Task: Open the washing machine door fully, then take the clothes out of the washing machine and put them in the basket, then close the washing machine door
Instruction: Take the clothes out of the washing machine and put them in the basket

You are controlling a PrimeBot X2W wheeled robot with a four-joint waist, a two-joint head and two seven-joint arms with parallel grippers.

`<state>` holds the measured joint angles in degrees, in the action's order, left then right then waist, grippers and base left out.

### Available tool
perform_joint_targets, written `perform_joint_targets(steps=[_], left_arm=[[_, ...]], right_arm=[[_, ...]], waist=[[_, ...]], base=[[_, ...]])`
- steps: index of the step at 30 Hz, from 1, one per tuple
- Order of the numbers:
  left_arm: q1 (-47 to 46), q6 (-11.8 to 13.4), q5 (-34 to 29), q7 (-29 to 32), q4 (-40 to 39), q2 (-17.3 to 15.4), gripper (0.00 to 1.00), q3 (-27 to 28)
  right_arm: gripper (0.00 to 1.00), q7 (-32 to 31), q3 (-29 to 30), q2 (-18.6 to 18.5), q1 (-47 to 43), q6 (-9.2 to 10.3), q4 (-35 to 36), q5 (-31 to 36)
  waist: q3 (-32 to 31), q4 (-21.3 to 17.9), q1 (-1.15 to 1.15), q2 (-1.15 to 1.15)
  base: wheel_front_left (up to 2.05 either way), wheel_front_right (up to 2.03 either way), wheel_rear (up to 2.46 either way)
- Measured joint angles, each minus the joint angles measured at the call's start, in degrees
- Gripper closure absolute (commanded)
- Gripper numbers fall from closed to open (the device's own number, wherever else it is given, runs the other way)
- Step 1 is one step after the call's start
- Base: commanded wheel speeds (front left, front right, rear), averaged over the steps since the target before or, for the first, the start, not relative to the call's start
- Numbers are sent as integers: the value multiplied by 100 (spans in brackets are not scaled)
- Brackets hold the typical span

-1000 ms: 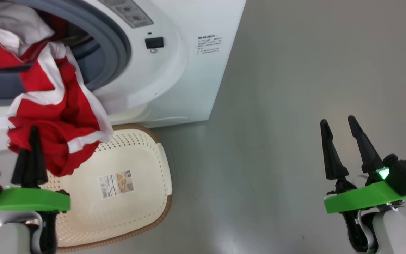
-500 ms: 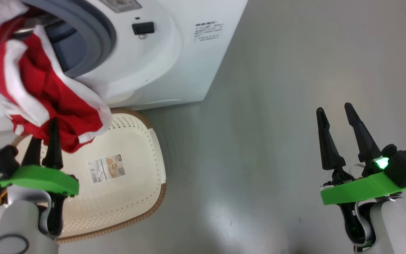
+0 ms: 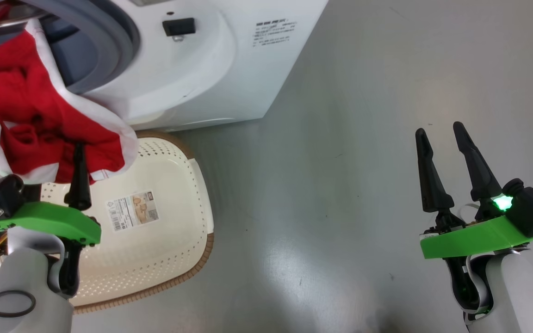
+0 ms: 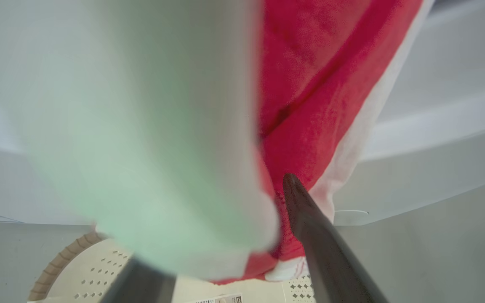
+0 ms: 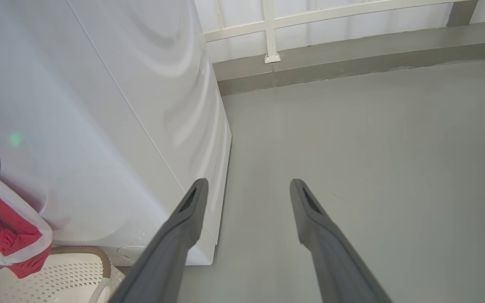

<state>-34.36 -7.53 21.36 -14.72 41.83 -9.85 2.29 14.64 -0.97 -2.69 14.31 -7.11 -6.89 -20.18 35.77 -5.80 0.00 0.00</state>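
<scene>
**Head view.** Logged smooth, glossy grey floor (image 3: pixel 340 208), bare from centre to right edge. Found washing machine (image 3: pixel 229 69) at upper left, its corner edge running down to the floor, with basket (image 3: pixel 188 185) just in front. Noted clothes (image 3: pixel 26 106) hanging out past the grey gasket (image 3: pixel 109 46), above the basket's left end. Placed left gripper (image 3: pixel 63 155) under the cloth, one finger bare and the other hidden. Placed right gripper (image 3: pixel 439 129) well apart over open floor, spread wide and holding nothing.

**Left wrist view.** Saw fingers (image 4: pixel 310 223) standing apart, not pinching. Red cloth sagging between them, a blurred white fold over the second.

**Right wrist view.** Machine side at left; free floor ahead up to grey skirting (image 5: pixel 352 46) and white railing (image 5: pixel 270 29).
</scene>
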Motion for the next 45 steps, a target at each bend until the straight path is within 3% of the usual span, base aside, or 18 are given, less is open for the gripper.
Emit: perform_joint_targets(steps=[8,33,45], left_arm=[[23,0,-5,0,-177,44,0,42],[1642,0,-733,0,-2283,419,0,300],[2184,0,-799,0,-3027,558,0,353]], right_arm=[[0,0,5,0,-1,0,-18,3],[0,0,18,-8,-19,0,-110,179],[0,0,22,-11,-29,0,-125,261]], waist=[[-128,66,0,0],[-489,456,0,0],[-516,482,0,0]], base=[[0,0,0],[0,0,0],[0,0,0]])
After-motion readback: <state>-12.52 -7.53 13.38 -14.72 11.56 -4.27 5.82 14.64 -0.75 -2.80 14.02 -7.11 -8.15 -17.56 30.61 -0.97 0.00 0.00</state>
